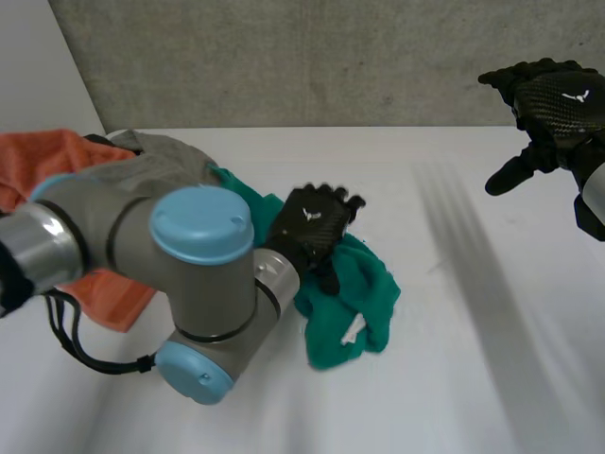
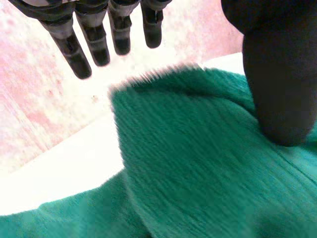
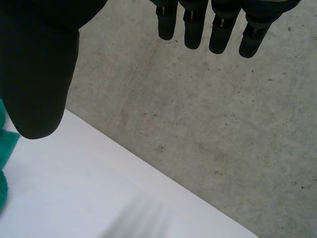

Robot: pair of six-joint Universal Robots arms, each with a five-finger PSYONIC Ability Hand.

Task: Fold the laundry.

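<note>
Left hand (image 1: 310, 227) spread over crumpled green cloth (image 1: 369, 284) on table (image 1: 473, 378); fingers (image 2: 94, 47) straight, thumb tip above fabric (nothing pinched); right hand (image 1: 553, 95) raised, well apart from cloth, fingers loose and wide, holding nothing; orange towel (image 1: 38, 161) and grey garment (image 1: 161, 156) beside left arm.

**Laundry Heap Half Hidden Behind Left Arm**

The near-left part of the green cloth (image 1: 364, 284) is covered by the left arm (image 1: 189, 274), and its middle by the left hand (image 1: 307, 227) hovering above it. The grey cloth (image 1: 165, 156) and the orange cloth (image 1: 38, 156), at the far left, are largely masked by the same arm. The orange cloth is also cut by the frame's left edge. The right hand (image 1: 558, 99), far right, is cropped at the wrist. A white tag (image 1: 354, 331) at the green cloth's near edge is too small to be read.
</note>
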